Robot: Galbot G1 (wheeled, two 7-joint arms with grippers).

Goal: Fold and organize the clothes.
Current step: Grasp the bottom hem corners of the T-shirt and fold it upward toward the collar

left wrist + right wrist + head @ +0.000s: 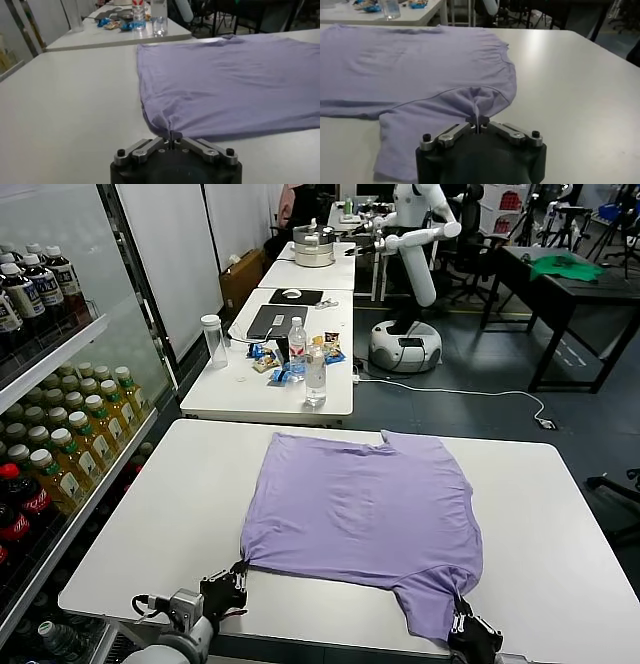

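Note:
The lavender T-shirt (365, 509) lies spread flat on the white table (150, 514), one sleeve hanging toward the near right edge. My left gripper (236, 572) is shut on the shirt's near left corner, seen pinched between the jaws in the left wrist view (170, 135). My right gripper (462, 612) is shut on a fold of the shirt (410, 65) by the near right sleeve, seen in the right wrist view (477, 120). Both grippers sit at the table's near edge.
A second white table (250, 389) behind holds water bottles (315, 374), snacks and a laptop. A shelf of drink bottles (60, 444) stands on the left. A dark table with a green cloth (565, 264) is at the far right.

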